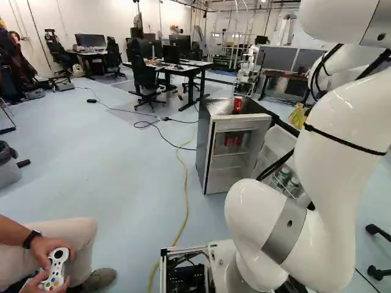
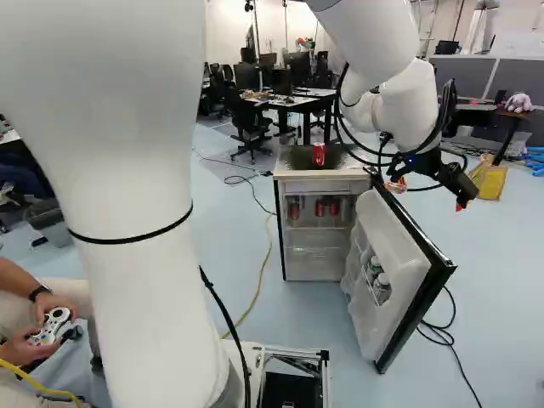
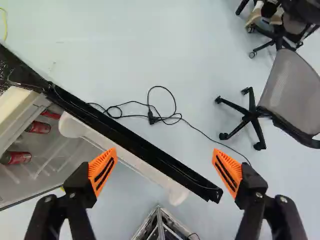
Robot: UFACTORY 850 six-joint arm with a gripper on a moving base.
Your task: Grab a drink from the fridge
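My gripper [image 2: 428, 195] hangs high over the opened fridge door [image 2: 395, 272] in the right base view, right of the fridge [image 2: 323, 186]. Seen from the wrist, the gripper [image 3: 164, 159] is wide open and holds nothing; the door's black edge [image 3: 125, 142] runs below, crossing beneath the gap between its fingers. Red cans [image 2: 320, 208] stand on the upper shelf inside; the wrist view shows red cans [image 3: 38, 127] off beyond one finger's side. Another red can [image 2: 319, 154] stands on the fridge top. Bottles [image 2: 382, 289] sit in the door rack.
Black cables [image 3: 152, 117] lie on the floor beside the door, with an office chair [image 3: 290, 95] farther off. A yellow cable [image 1: 184, 183] runs toward the base. Desks [image 1: 177, 68] and another robot [image 1: 248, 70] stand behind. A bin [image 1: 7, 168] stands at the left.
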